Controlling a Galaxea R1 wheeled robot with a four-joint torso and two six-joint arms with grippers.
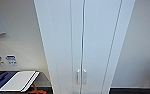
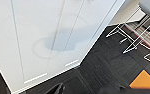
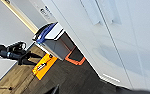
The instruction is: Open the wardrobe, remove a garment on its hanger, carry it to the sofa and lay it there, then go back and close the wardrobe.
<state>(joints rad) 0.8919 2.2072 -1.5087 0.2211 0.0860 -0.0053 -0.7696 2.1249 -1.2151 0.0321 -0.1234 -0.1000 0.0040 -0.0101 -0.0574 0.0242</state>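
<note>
The wardrobe (image 1: pixel 83 37) stands straight ahead of me, tall and white, with both doors shut. Its two small white vertical handles (image 1: pixel 81 76) sit side by side at the centre seam, low in the head view. The lower door panels (image 2: pixel 51 42) show in the left wrist view above a dark floor. In the right wrist view the same doors (image 3: pixel 121 42) and handles (image 3: pixel 101 12) are close by. My left gripper (image 2: pixel 89 90) and my right gripper (image 3: pixel 92 91) show as dark bits at the picture edges, apart from the doors.
A grey bin with a white lid (image 1: pixel 19 80) and blue cloth (image 1: pixel 1 80) stands left of the wardrobe, also seen as the bin (image 3: pixel 54 41). Orange mats (image 3: pixel 44 66) lie on the floor. White wire chair legs (image 2: pixel 133 32) stand right of the wardrobe. White walls flank it.
</note>
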